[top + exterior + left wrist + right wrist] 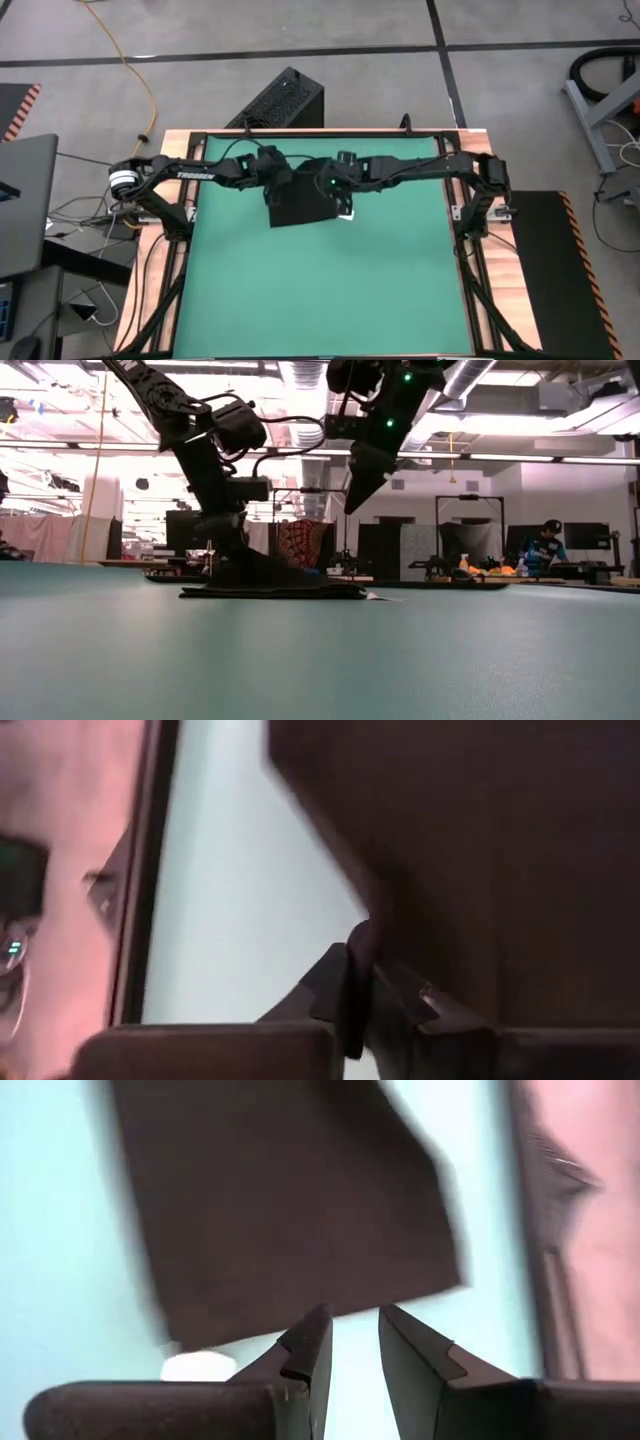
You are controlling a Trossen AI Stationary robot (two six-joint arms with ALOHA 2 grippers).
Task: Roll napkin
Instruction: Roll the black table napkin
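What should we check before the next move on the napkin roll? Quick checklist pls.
1. Napkin flat on the green mat, folded rectangle, not yet rolled: ok.
2. Left hand down at the napkin's edge, fingers pinched on the cloth: ok.
3. Right hand empty, fingers parted: ok.
4. Right hand clear of the cloth: ok in the low view, where it hangs above the napkin.
5. White tag visible at the napkin's edge, not trapped: ok.
6. Left grip firmness: cannot tell.
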